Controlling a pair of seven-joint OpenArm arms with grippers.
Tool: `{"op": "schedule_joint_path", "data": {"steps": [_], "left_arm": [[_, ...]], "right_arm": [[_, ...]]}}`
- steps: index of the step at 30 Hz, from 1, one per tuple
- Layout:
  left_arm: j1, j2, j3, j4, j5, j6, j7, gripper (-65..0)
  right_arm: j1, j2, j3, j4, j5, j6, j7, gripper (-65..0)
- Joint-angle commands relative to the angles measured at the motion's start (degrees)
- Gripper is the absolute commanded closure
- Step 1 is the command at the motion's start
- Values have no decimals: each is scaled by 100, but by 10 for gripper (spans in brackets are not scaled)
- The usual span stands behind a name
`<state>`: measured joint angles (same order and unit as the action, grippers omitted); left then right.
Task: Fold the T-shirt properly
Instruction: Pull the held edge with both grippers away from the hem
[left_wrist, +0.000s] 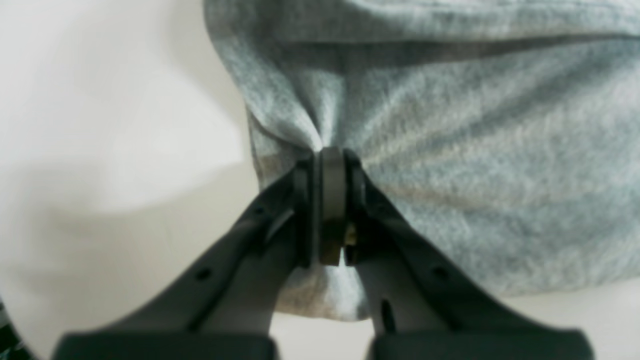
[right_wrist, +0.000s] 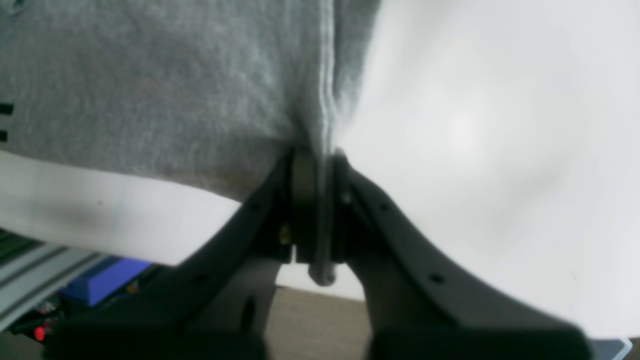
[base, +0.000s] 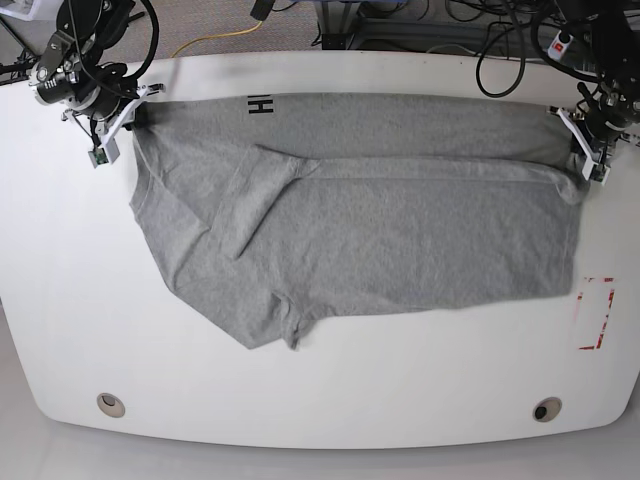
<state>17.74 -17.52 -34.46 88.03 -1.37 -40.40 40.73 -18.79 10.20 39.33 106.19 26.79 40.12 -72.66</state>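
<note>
The grey T-shirt (base: 380, 230) lies spread across the white table (base: 320, 400) with one lengthwise fold begun – left gripper (left_wrist: 332, 160) and right gripper (right_wrist: 315, 155) each clamp a far corner – sleeves and crosswise folds remain.

Grey T-shirt (base: 380, 220) on white table (base: 320, 400)

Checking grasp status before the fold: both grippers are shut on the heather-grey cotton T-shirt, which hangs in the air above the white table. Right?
Not quite. The heather-grey cotton T-shirt lies spread on the white table, as the base view shows. Both the left gripper and the right gripper are indeed shut on it.
</note>
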Motion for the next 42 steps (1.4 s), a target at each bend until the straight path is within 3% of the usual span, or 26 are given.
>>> {"op": "schedule_joint_path", "data": {"steps": [1,10,13,17,18,20,22,34,39,42], "left_arm": [[191,-90,-40,380,132,40,107,0],[824,33,-31,916,132,40,107,0],[868,33,-31,933,132,40,107,-113],[842,42,-31,925,132,40,107,-347],[833,42,-31,933,123,40,107,-399],[692,42,-22,933,115,40,107,-424],[508,42,-31,933,115,40,142,-407],[-328,33,-488,1514,115,40,1162,-397],[-371,24,-488,1514,123,40,1188,-397],[-380,33,-480,1514,123,40,1188,-397]], "right_arm": [[-148,136,62,269,-90,-12,9,0],[-640,277,168,330,-90,-12,9,0],[-658,277,194,357,-90,-12,9,-46],[-649,277,221,365,-72,-12,9,-250],[-622,277,300,374,-54,-12,0,-328],[-605,268,414,480,-54,-12,0,-434],[-605,251,493,620,-46,-12,0,-499],[195,242,467,743,-63,-12,18,-474],[802,207,432,726,-81,-12,18,-474],[1294,242,45,480,-90,-12,9,-474]]}}
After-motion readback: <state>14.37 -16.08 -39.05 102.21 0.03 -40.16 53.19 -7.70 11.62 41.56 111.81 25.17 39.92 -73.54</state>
